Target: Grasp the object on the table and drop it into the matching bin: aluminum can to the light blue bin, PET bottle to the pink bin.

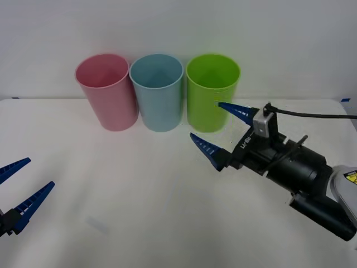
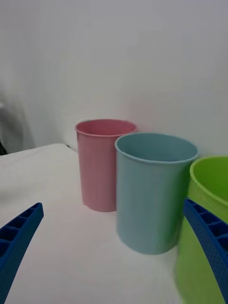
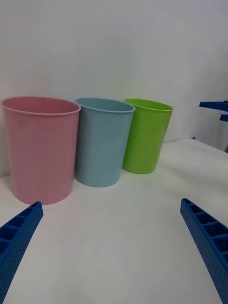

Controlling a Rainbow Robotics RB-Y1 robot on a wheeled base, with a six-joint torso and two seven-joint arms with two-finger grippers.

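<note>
**A:** Where is your right gripper (image 1: pixel 223 129) against the light blue bin (image 1: pixel 158 92)?

**B:** You have it off to the right of that bin and a little nearer the robot, raised over the worktop (image 1: pixel 139 195); its blue fingers are spread wide with nothing between them; one fingertip (image 1: pixel 226 106) sits in front of the lime green bin (image 1: pixel 212 92), which stands just beside the light blue bin on its right; from the right wrist view you see the light blue bin (image 2: pixel 154 192) straight ahead, with the pink bin (image 2: pixel 99 164) behind it and the lime green bin (image 2: pixel 204 228) closest.

**A:** And the other arm?

**B:** Your left gripper (image 1: pixel 17 187) is raised over the worktop, well apart from the light blue bin, to its left and much nearer the robot; its fingers are spread too, and hold nothing; its wrist view looks across bare worktop (image 3: pixel 114 247) at all three bins.

**A:** How do the bins stand?

**B:** You have them upright in one row at the back of the worktop; the pink bin (image 1: pixel 106 92) touches or nearly touches the light blue bin's left side; I cannot tell where the can is.
</note>
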